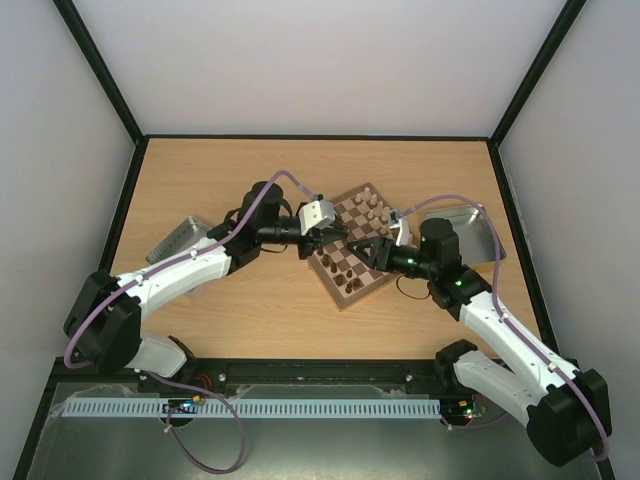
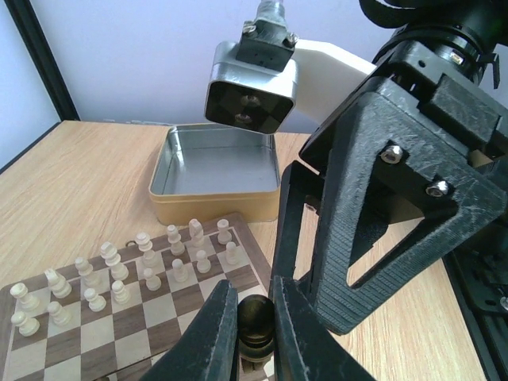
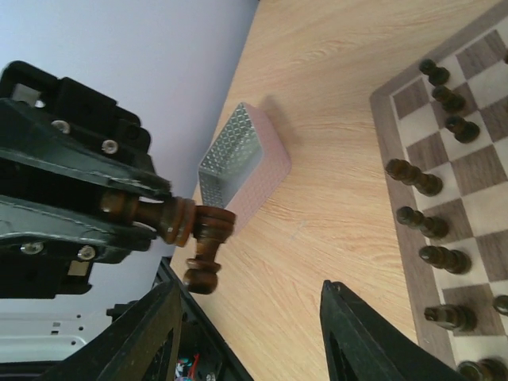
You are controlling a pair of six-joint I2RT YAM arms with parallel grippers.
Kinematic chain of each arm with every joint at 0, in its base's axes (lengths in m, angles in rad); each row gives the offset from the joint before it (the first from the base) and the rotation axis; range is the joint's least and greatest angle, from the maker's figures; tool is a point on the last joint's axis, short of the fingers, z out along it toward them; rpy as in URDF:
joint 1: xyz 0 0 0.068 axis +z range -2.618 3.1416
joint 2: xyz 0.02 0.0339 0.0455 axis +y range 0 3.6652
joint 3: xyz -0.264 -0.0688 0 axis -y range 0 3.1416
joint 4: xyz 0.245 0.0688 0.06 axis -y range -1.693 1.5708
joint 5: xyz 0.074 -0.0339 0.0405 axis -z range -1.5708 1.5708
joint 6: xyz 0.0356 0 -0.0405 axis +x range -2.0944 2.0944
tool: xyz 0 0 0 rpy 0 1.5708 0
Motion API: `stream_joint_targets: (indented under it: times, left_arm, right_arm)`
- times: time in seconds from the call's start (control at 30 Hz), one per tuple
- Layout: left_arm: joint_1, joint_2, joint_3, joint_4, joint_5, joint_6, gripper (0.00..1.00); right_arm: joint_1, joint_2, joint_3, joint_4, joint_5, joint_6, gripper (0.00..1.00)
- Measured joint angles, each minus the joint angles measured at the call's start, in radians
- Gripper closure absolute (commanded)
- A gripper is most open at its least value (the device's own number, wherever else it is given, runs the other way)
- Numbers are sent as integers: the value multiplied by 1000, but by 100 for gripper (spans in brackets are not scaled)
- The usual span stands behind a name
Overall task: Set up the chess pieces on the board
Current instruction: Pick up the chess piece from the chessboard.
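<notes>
Because the dark chess piece (image 2: 255, 319) pinched between your left gripper's (image 2: 254, 292) jaws looks tiny, light and hard, with a smooth turned finish, it may well pivot; grip its narrow waist. Your right gripper's (image 3: 250, 298) jaws stand apart, empty. Under the left jaws lies the stiff checkered board (image 2: 135, 324), with the cream pieces (image 2: 111, 258) beyond.

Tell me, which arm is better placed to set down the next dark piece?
Left. The left hand grips a dark piece just above the board; the right hand is open and empty.
</notes>
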Motion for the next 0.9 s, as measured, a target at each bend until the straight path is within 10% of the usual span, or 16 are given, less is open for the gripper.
stream_joint_targets:
  times: [0.37,0.9]
  left_arm:
    - [-2,10,4,16,-15,-30,97]
    - [-6,34,21,28,-29,-53,97]
  right_arm:
    - [0,25,-9,118,-43,13,56]
    - [0,78,-35,228,-75,86,91]
